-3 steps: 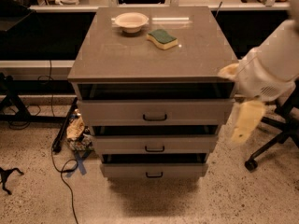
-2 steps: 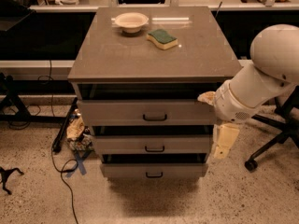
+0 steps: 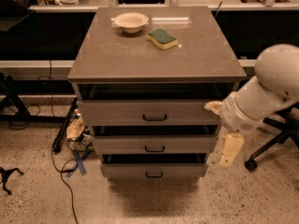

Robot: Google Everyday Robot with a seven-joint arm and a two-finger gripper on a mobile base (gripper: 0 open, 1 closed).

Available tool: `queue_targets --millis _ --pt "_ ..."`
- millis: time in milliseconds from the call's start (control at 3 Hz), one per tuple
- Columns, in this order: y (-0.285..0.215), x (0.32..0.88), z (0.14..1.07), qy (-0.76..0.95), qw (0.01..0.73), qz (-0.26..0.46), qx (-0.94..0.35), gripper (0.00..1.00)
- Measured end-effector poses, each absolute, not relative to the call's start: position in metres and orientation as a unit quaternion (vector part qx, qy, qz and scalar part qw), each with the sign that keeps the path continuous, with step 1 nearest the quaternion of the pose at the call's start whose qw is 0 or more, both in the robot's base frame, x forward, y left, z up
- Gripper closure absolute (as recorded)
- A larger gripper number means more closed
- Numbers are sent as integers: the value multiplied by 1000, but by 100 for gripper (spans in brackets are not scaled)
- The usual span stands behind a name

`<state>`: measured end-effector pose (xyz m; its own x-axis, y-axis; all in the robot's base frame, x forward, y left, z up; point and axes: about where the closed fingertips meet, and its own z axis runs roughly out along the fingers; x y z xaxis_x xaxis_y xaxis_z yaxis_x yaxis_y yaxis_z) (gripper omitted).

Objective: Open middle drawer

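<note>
Cream claw (image 3: 231, 149) hangs just right of middle drawer (image 3: 187, 145); apart from its handle (image 3: 154, 149)

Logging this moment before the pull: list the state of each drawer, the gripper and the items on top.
middle drawer: closed, handle untouched.
top drawer: closed.
bottom drawer: closed.
gripper: hanging off the right side of the cabinet, level with the middle drawer, clear of its handle.
bowl: upright on the cabinet top, looks empty.
sponge: lying flat, green side up, apart from the bowl.
</note>
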<state>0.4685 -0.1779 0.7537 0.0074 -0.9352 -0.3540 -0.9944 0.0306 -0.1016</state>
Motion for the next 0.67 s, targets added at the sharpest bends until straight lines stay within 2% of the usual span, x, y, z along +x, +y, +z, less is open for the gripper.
queue_targets --millis 333,667 --pt "-225 477 670 697 181 95 -687 0" --pt "-239 480 588 680 185 136 -697 0"
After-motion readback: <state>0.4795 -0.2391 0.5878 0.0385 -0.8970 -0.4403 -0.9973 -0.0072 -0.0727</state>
